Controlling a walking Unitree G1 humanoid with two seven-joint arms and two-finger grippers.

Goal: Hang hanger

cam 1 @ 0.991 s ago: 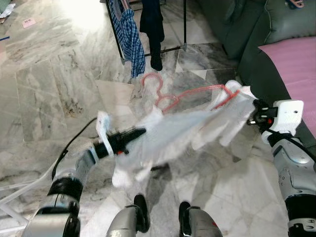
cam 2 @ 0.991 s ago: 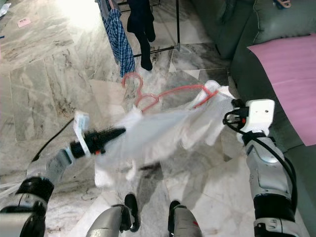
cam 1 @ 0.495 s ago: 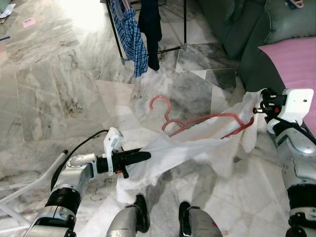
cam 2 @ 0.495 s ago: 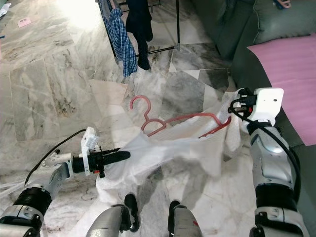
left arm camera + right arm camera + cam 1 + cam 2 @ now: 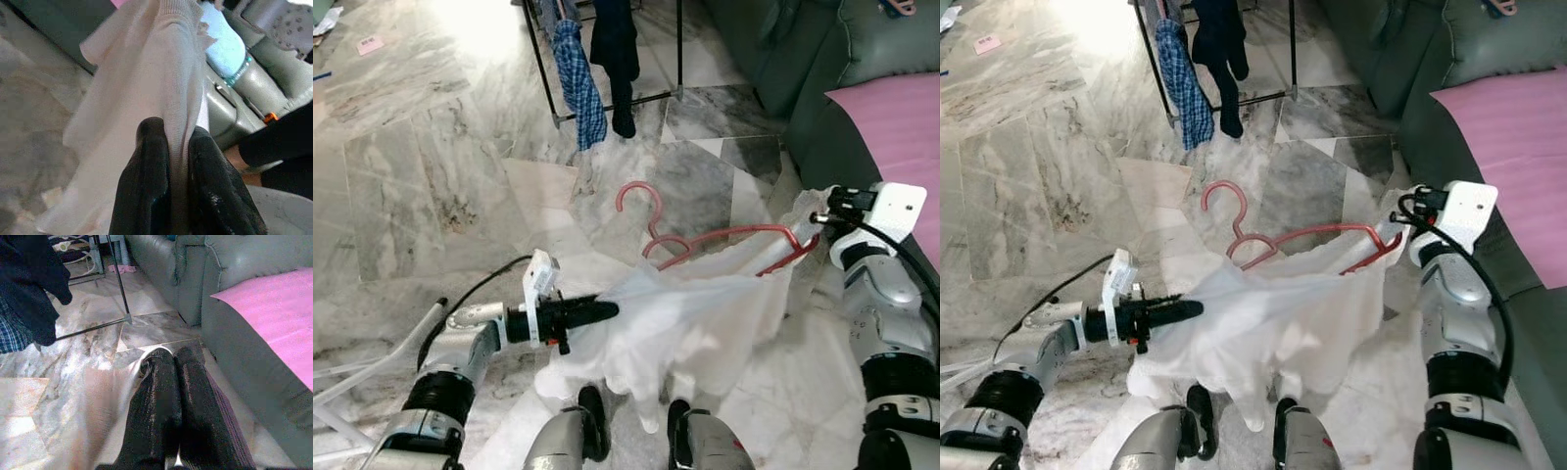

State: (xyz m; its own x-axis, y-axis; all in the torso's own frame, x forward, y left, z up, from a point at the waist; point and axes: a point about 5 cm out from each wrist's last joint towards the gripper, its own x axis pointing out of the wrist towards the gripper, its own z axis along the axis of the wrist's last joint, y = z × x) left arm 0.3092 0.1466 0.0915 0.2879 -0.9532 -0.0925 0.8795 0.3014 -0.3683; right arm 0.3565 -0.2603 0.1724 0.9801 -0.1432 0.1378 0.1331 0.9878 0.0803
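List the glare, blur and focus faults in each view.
Left eye view: window glare bleaches the marble floor at the top. Left wrist view: the fingers and white garment are close and soft. Right wrist view: the fingers are blurred; the sofa is sharper.

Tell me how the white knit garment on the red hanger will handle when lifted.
Probably floppy: the white knit garment sags between the left gripper and right gripper. Likely light, since thin folds bunch in the left gripper's fingers. It may slide along the red hanger.
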